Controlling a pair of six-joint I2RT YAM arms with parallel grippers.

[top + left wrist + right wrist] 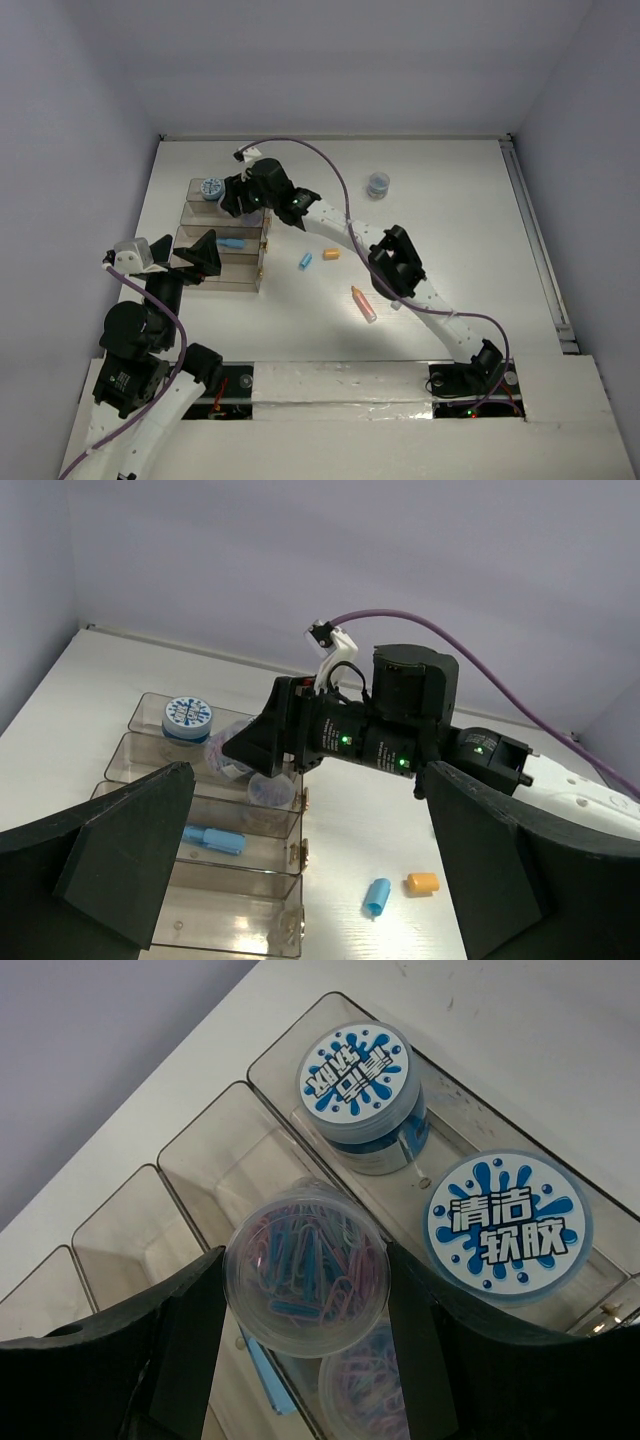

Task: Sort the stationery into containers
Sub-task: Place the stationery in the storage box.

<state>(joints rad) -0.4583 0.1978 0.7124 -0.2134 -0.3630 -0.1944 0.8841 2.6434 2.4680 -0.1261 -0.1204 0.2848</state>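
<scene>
1. Stationery is partly sorted. 2 jars with blue printed lids (353,1068) stand in the farthest of the 4 brown trays (232,277), and a blue pen (231,243) lies in a lower tray.
2. The right gripper (238,196) holds a clear tub of paper clips (305,1270). Its 2 fingers press on opposite sides of the round wall, so the tub, though tilted, cannot roll out.
3. This tub is above the tray next to the jars, where a second tub of clips (365,1385) already lies. I judge that things of the same kind go together, so this is the place to lower it.
4. The left gripper (183,253) is spread wide and holds nothing. It hangs at the near left side of the trays, probably to leave room for the other arm.
5. On the table (450,200) lie a blue cap (306,261), an orange piece (331,254), a pink and orange pen (364,303) and 1 more jar (378,184), all apart from the trays and not yet sorted.
6. The tub looks almost as wide as the tray. I think it must be centred between the walls before release, or it may sit on a rim.
</scene>
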